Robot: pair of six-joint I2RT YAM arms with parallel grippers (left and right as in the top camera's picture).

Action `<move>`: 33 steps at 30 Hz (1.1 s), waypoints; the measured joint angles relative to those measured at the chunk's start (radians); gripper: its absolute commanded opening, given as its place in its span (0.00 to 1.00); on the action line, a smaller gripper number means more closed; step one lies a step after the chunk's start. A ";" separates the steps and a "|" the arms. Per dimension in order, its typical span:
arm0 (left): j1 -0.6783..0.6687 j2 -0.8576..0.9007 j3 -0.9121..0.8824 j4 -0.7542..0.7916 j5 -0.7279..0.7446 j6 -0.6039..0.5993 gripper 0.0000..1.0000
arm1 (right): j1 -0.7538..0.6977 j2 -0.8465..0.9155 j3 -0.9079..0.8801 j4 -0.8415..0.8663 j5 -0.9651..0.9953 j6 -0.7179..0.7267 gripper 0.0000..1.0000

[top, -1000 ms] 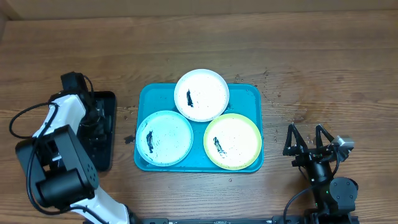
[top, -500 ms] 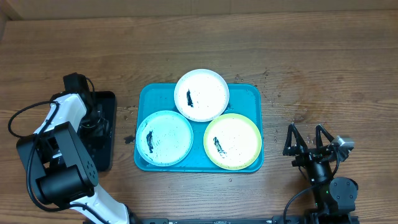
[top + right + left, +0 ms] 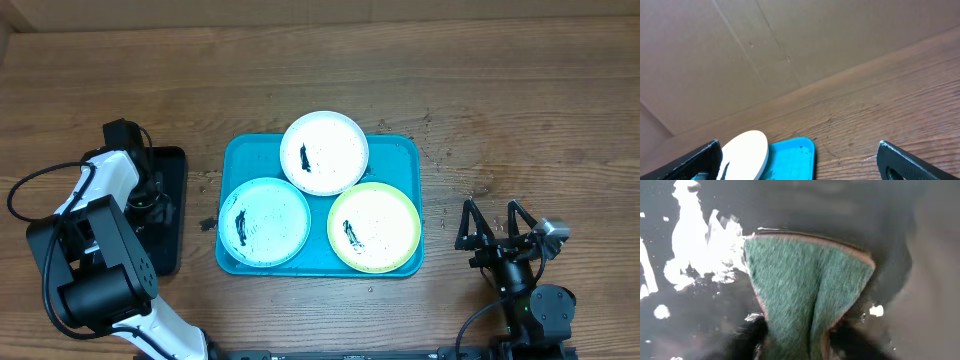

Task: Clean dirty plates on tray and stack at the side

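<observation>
Overhead, the wooden table [image 3: 520, 90] carries the turquoise tray [image 3: 405, 148] at its middle. The smaller black tray [image 3: 175, 245] lies well apart to its left.

Three plates fill the turquoise tray: the white plate [image 3: 324, 152] far, the light blue plate [image 3: 265, 222] near left, the yellow-green plate [image 3: 373, 227] near right. Each bears a black smear, so none looks cleaned and nothing is stacked at the side.

The right gripper [image 3: 495, 222] rests near the table's right edge, clear of the tray, its fingers spread wide and empty. The left gripper [image 3: 795, 340] hangs over the black tray. The left wrist view shows its fingers pinching a green scouring pad [image 3: 805, 290], bowed by the squeeze.

The step in hand appears to be picking up the pad. Next it should be lifted clear and carried right to a smeared plate, probably the light blue one, which is nearest.

No brand, label or writing can be read anywhere.
</observation>
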 measured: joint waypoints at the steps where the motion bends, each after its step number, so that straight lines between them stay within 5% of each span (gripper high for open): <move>1: 0.000 0.000 0.000 0.000 -0.001 0.000 0.99 | 0.000 0.000 0.000 0.000 0.000 0.000 1.00; 8: 0.000 0.000 0.000 0.008 -0.045 -0.003 1.00 | 0.000 0.000 0.000 0.000 0.000 0.000 1.00; 12: 0.002 0.003 0.000 0.021 -0.081 -0.004 0.88 | 0.000 0.000 0.000 0.000 0.000 0.000 1.00; 18: 0.017 0.008 0.000 0.045 -0.098 0.004 0.85 | 0.000 0.000 0.000 0.000 0.000 0.000 1.00; 23: 0.031 0.009 0.000 0.063 -0.103 0.023 0.67 | 0.000 0.000 0.000 0.000 0.000 0.000 1.00; 31: 0.040 0.010 0.000 0.061 -0.103 0.050 0.10 | 0.000 0.000 0.000 0.000 0.000 0.000 1.00; 33: 0.040 0.010 0.000 0.060 -0.103 0.050 0.04 | 0.000 0.000 0.000 0.000 0.000 0.000 1.00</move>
